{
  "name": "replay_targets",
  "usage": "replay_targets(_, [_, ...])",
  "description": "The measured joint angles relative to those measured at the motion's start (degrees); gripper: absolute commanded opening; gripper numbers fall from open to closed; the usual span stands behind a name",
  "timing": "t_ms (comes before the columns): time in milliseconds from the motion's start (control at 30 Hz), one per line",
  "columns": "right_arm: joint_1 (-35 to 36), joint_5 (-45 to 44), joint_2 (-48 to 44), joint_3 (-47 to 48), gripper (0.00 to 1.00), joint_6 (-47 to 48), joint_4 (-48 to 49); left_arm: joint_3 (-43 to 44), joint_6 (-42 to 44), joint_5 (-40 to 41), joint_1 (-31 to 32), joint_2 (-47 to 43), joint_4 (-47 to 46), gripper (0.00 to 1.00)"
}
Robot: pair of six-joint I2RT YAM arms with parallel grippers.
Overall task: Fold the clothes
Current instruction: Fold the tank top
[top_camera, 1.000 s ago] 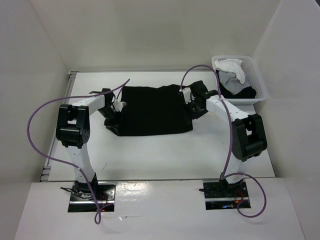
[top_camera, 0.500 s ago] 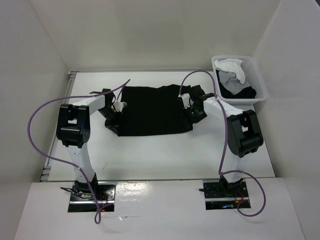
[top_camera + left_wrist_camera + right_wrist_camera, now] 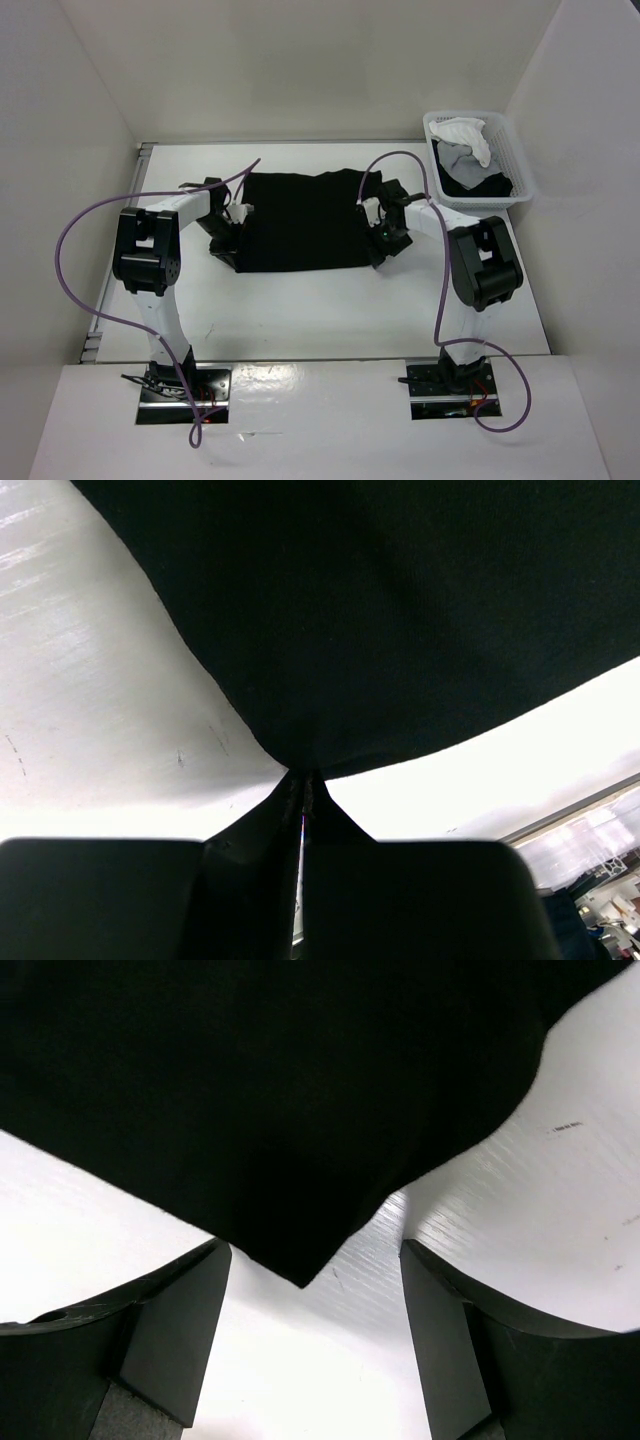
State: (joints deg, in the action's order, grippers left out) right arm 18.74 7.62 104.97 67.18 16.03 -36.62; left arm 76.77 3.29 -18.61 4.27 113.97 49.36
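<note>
Two grippers, two states. Left gripper: jaws together, clamped on the left edge of the black top. A sec ago they were part open, so that grip is fresh. Cloth fans out from the pinch pt, white table showing on both sides.

Right gripper: jaws apart, straddling the near-right corner of the top. The corner tip sits between the fingers, nothing pinched yet. Over the last sec that arm came down onto this corner, and the gap looks to be starting to narrow.

The top lies spread flat mid-table between both arms, no fold made yet. Basket at far right holds a white garment and a grey garment, well apart from the work. Leave them.

Meaning for you: left side secured, right side needs one closure. Imo only the tip is in the right jaws, so push in deeper before closing or it may slip on the lift. Once both hold, you can lift and fold.
</note>
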Motion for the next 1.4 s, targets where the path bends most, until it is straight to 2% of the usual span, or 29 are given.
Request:
replay_targets(567, [-8.74, 13.84, 2.27, 3.15, 0.76, 1.18, -2.97, 0.0, 1.05, -1.05, 0.0, 0.15, 0.15, 0.0])
replay_targets(767, [-8.98, 16.7, 3.34, 4.2, 0.71, 1.44, -3.39, 0.0, 1.05, -1.14, -0.02, 0.15, 0.15, 0.0])
replay_targets(1067, [-7.87, 16.33, 3.76, 4.15, 0.58, 1.53, -3.43, 0.0, 1.03, -1.25, 0.0, 0.26, 0.24, 0.0])
replay_targets(1400, [-4.13, 13.86, 3.93, 4.2, 0.53, 1.09, -3.34, 0.0, 1.11, -1.44, 0.0, 0.33, 0.59, 0.0])
